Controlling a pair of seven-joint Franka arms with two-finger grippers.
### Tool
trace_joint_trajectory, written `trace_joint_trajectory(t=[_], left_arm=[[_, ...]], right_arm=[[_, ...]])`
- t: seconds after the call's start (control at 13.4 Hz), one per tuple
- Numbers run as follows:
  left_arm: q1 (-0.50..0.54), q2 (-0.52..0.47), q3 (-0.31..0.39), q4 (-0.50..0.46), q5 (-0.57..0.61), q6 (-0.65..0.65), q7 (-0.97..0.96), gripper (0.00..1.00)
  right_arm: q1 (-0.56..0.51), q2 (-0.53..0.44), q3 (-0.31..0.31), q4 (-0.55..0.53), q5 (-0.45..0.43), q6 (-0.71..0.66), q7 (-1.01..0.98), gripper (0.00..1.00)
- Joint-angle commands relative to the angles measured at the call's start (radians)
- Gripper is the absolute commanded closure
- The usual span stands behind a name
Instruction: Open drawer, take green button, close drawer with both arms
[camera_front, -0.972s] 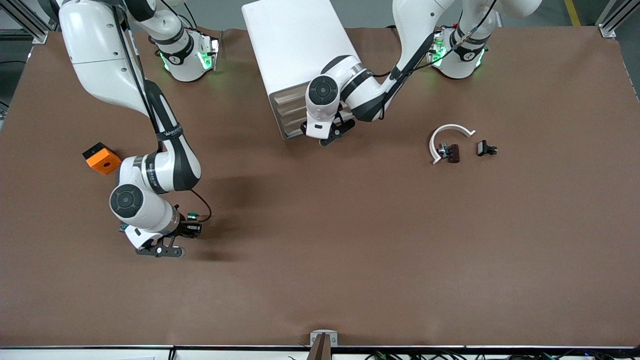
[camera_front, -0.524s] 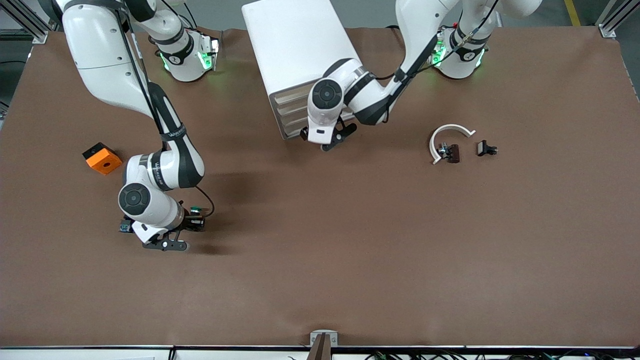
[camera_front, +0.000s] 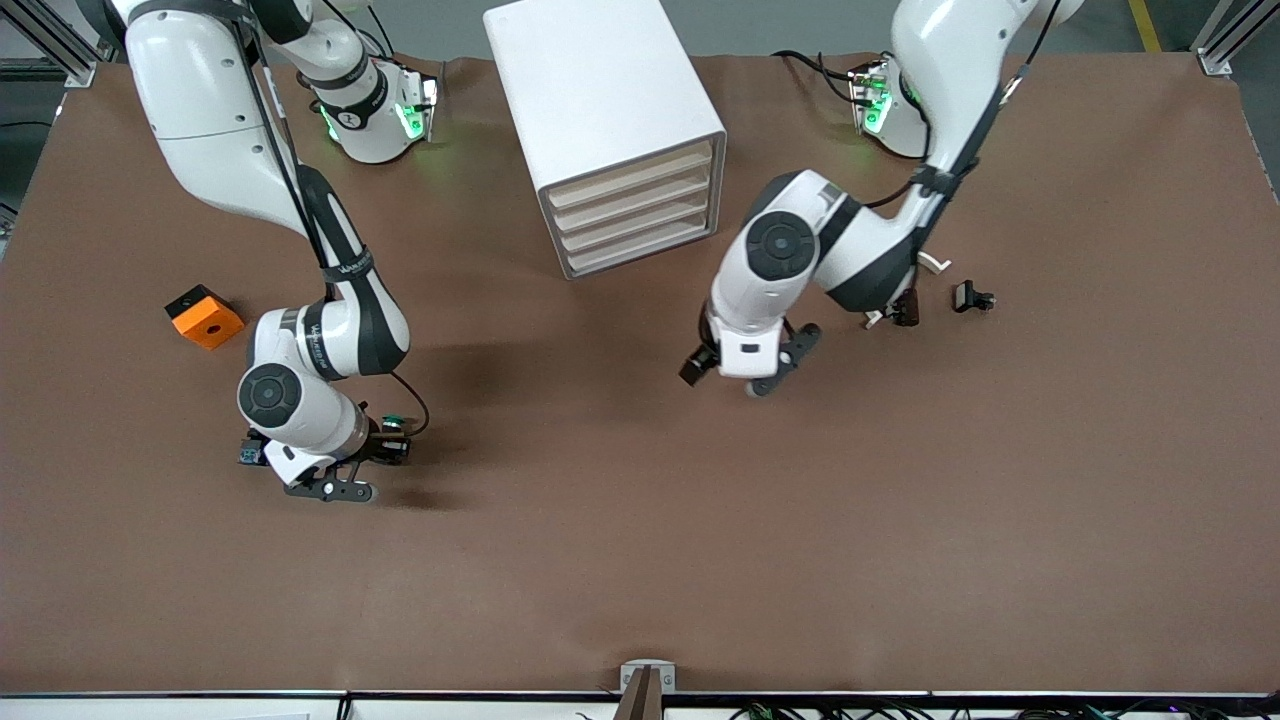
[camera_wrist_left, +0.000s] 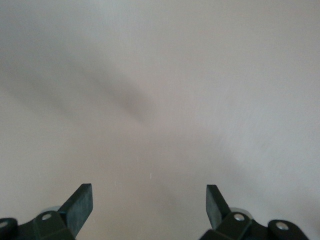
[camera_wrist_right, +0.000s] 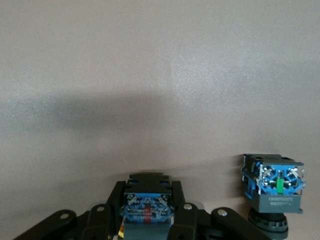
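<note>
Toward the right arm's end of the bench sat an orange block (camera_front: 203, 316) w/ a dark hole on top. Nearer the front camera, the right hand (camera_front: 325, 482) was low over the bench, its fingers closed on the button (camera_wrist_right: 148, 210). Only the blue base w/ a red stripe showed in the right wrist view, cap hidden. A 2nd blue-based unit (camera_wrist_right: 272, 187), green stripe & black neck, stood on the bench just beside that hand, not touching it. Mid-bench stood the white drawer cabinet (camera_front: 600, 90), all 4 drawer fronts flush. The left hand (camera_front: 750, 365) hung over bare bench (camera_front: 640, 560), apart from the cabinet, fingers spread wide w/ nothing between them. The left arm's elbow hid most of a white curved piece (camera_front: 935, 262). A small black clip (camera_front: 972, 297) lay just beside it, toward the left arm's end
</note>
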Motion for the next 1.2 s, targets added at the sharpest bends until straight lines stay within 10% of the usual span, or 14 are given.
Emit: trace_joint_trajectory(t=[0.0,0.22,0.3,1.12], left_arm=[[0.081,-0.098,-0.009,-0.001,0.038,-0.081,0.113,0.00],[0.181,-0.190,-0.009,0.002,0.038,-0.187,0.275,0.00],[0.218,-0.220,-0.010,0.003,0.038,-0.213,0.343,0.00],[0.465,-0.328,-0.012,0.209,0.023,-0.528,0.831,0.00]], right_arm=[[-0.006,-0.007,0.014,-0.020,-0.001,0.009,0.036,1.00],[-0.012,-0.007,0.014,-0.027,-0.001,0.012,0.022,1.00],[-0.017,-0.007,0.014,-0.025,-0.001,0.012,0.019,0.03],[-0.043,-0.058,0.012,0.125,-0.012,-0.231,-0.021,0.00]])
